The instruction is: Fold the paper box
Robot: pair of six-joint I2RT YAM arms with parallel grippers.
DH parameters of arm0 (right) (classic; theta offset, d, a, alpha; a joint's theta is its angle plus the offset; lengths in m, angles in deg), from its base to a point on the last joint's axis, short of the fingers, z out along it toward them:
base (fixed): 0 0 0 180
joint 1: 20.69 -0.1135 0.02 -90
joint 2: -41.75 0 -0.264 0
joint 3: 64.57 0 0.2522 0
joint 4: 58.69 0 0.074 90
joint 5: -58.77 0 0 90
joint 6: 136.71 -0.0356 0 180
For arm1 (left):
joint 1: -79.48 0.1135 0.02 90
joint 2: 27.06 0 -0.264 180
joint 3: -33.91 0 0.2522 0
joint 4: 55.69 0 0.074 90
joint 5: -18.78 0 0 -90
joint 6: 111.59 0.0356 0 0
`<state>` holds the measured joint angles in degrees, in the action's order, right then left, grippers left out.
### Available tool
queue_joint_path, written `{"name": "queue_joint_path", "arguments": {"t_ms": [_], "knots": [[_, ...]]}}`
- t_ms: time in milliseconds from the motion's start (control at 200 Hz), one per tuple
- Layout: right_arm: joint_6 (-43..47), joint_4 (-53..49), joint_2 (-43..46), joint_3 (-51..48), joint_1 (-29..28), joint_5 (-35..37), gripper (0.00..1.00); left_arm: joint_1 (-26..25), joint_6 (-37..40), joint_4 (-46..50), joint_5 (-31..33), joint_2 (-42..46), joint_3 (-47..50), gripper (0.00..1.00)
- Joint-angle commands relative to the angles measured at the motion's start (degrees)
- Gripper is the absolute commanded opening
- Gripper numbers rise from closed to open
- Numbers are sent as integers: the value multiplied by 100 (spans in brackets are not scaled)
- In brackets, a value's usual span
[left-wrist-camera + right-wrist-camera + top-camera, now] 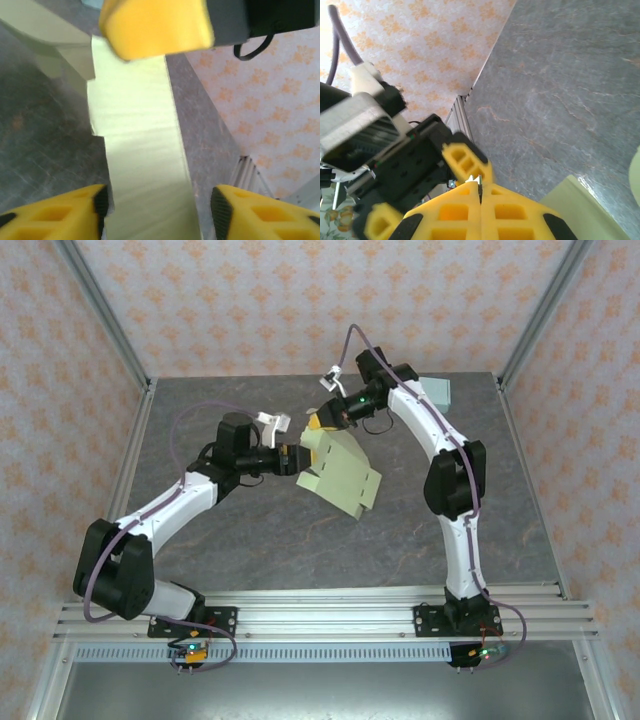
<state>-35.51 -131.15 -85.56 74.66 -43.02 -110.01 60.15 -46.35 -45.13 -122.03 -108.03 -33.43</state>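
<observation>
Yellow fingers [60, 215] of the left gripper [157, 207] sit closest to the lens in the left wrist view, one at 7 o'clock and one at 5 o'clock, jaws standing apart. Between them runs a long pale-green panel of the paper box [140, 150]. The 7 o'clock finger is touching or just beside the panel's edge. A sliver of grey tabletop [30, 140] shows before the 5 o'clock finger. Not clamped on the panel.

Paper box, top view: partly formed, panels at angles, flaps jutting toward 4 o'clock. Sits a little back of the tabletop's centre, between the two grippers. Cannot tell whether its underside rests on the surface or is raised.

Left gripper at the box's 9 o'clock, up against its side panel. Right gripper [320, 423] at the box's 11 o'clock, on the back edge. Right wrist view: its two fingers [450, 212] are pressed flat together, no gap. A corner of pale-green card lies just beside them at 4 o'clock. Cannot tell whether any card is pinched between them.

Farther out: small grey-green block [435, 392] at 1 o'clock from the box, near the back right corner, well apart. Aluminium rail [330, 605] at 6 o'clock carries both arm bases [460, 618]. Orange-patterned walls [300, 300] on three sides.
</observation>
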Motion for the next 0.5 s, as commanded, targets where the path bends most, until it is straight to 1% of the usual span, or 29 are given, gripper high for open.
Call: {"name": "queue_joint_path", "arguments": {"t_ms": [0, 65, 95, 120, 160, 190, 215, 265, 295, 345, 400, 455, 496], "knots": [[209, -40, 171, 342, -101, -287, 0, 8, -66, -195, -183, -52, -101, 35], [203, -49, 175, 363, -115, -254, 0, 13, -65, -213, -176, -43, -163, 17], [128, -18, 188, 356, -122, -147, 9, 26, -60, -186, -156, -31, -213, 6], [40, 50, 213, 332, -125, -23, 12, 26, -65, -146, -126, -12, -250, 0], [-158, 220, 277, 265, -130, 229, 17, 35, -72, -57, -20, 43, -295, 0], [-386, 392, 339, 223, -127, 542, 26, 37, -65, 4, 81, 100, -301, 0], [-642, 587, 407, 152, -128, 845, 32, 43, -46, 64, 187, 162, -302, 0], [-982, 911, 550, 12, -130, 1169, 38, 76, 44, 275, 500, 325, -329, 0], [-1300, 1270, 700, -174, -125, 1499, 41, 97, 156, 508, 743, 431, -369, 0], [-1719, 1820, 975, -478, -132, 1967, 45, 96, 519, 1110, 1286, 625, -538, 0], [-2184, 2490, 1320, -914, -130, 2443, 48, 26, 1075, 1950, 2113, 828, -843, 0], [-2511, 2992, 1652, -1297, -131, 3150, 51, -191, 1742, 2723, 3103, 971, -1156, 0], [-2615, 3252, 1874, -1545, -131, 3580, 53, -348, 2225, 3118, 3556, 1031, -1317, 0]]}}
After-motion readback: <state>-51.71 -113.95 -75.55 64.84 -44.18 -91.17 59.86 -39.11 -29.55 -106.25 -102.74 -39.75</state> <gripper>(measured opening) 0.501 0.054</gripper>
